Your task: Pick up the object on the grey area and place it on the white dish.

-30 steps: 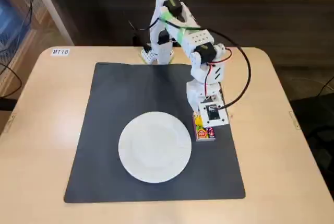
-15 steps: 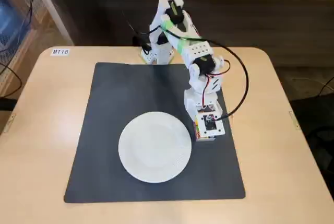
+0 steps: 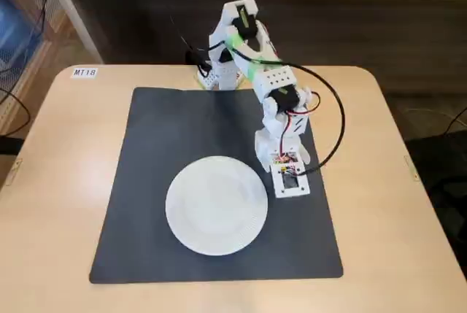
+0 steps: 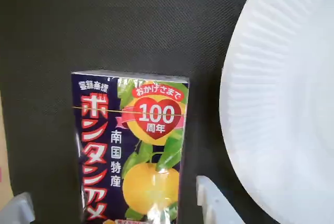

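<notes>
The object is a small flat box (image 4: 130, 151) with a dark blue face, red lettering and orange fruit. It lies flat on the dark grey mat (image 4: 104, 20), just left of the white plate (image 4: 282, 104) in the wrist view. My gripper (image 4: 115, 209) is open and straddles the box's near end. One fingertip (image 4: 16, 211) stands apart on the left and the other (image 4: 215, 203) is close to the box's right edge. In the fixed view the gripper (image 3: 276, 160) points down at the mat (image 3: 146, 152), right of the plate (image 3: 217, 205), and the arm hides the box.
The mat lies on a light beige table (image 3: 58, 182). The arm's base (image 3: 219, 72) stands at the table's far edge. A black cable (image 3: 337, 120) loops out to the right of the arm. A shelf with cables runs behind the table.
</notes>
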